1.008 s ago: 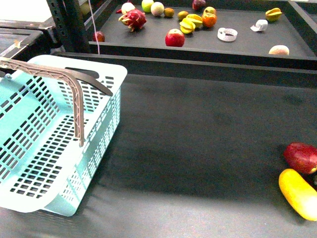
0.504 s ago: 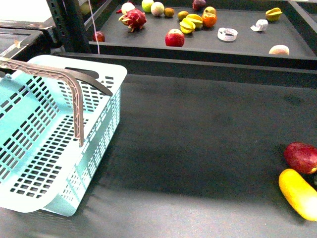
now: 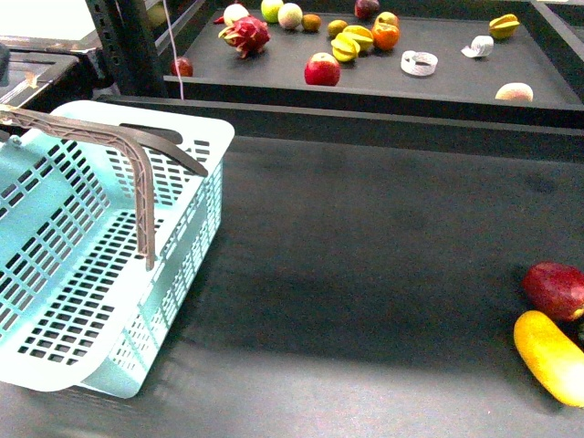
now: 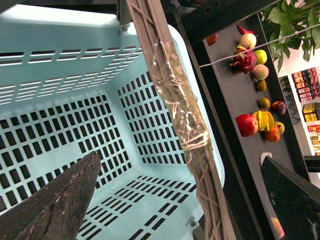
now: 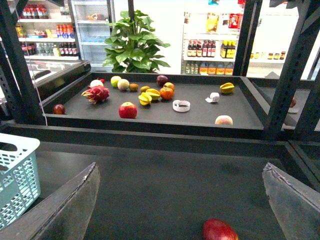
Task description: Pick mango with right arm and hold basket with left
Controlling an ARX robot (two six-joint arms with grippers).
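Mango (image 3: 550, 356) lower right: bring right hand (image 5: 180, 170), wide open, empty, across its narrow width; left hand (image 4: 180, 162) open astride basket (image 4: 50, 125) handle (image 4: 172, 100).

Bright, even overhead light in the front view. Soft, broad shadow on the table (image 3: 383, 228) just right of the basket (image 3: 187, 228). Pale rim nearly washed out. Glare on the clear wrap (image 4: 175, 107) around the handle (image 4: 150, 30). Close-range blur on the left claw fingers (image 4: 55, 210) and right claw fingers (image 5: 65, 210). Overexposed white shop background (image 5: 170, 25) in the right wrist view.

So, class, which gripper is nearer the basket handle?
Left. The left gripper straddles the handle; the right gripper is well away, seeing only a corner of the basket.
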